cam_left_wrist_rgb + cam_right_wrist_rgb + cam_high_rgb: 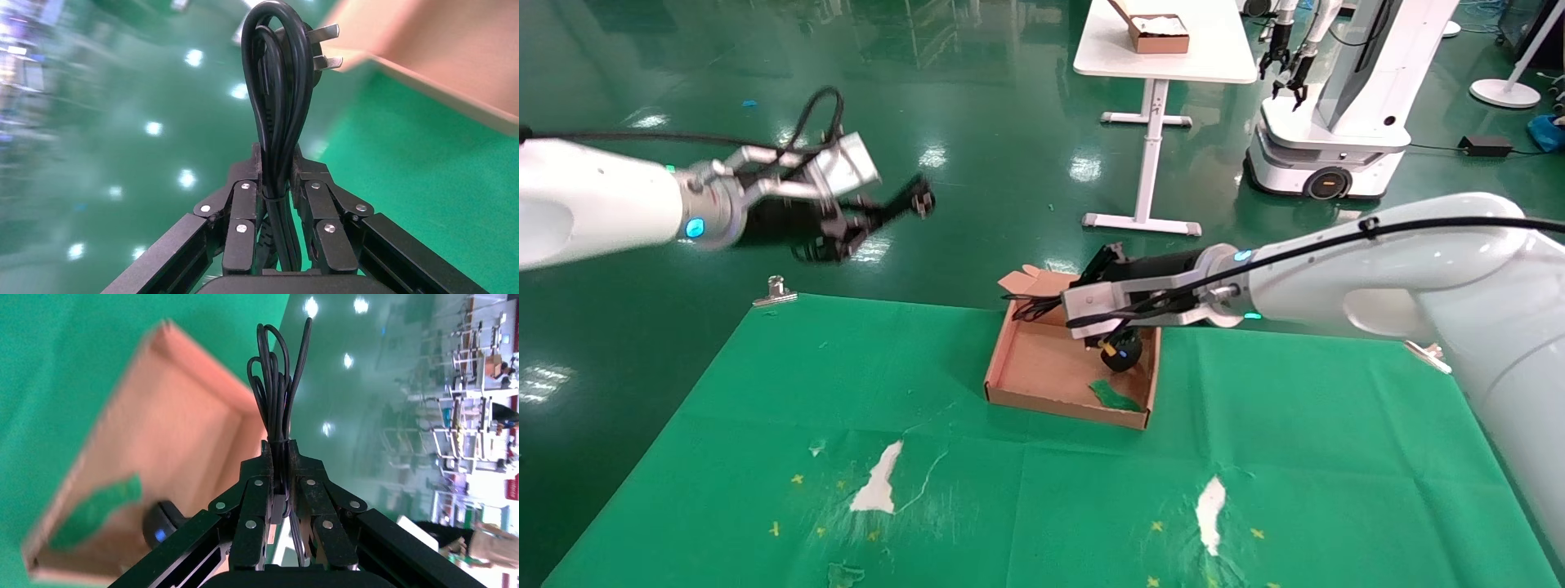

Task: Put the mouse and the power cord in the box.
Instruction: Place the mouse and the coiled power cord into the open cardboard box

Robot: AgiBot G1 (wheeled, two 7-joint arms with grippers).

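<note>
My left gripper (846, 227) (278, 153) is raised beyond the table's far left edge, over the floor. It is shut on the power cord (903, 204) (275, 79), a thick black bundle whose pronged plug points away from the fingers. My right gripper (1088, 282) (280, 450) hangs over the box (1042, 367) (183, 435) and is shut on the looped thin cable of the mouse. The mouse (1124, 351) (160, 523) dangles below it, low inside the box by the right wall, near a green scrap (1114, 396). Whether the mouse touches the floor is unclear.
The green cloth (764, 408) has white tears (878, 482) near the front. A metal clamp (775, 290) sits at the far left edge. Behind stand a white table (1164, 57) with a smaller box (1159, 33) and another robot (1336, 122).
</note>
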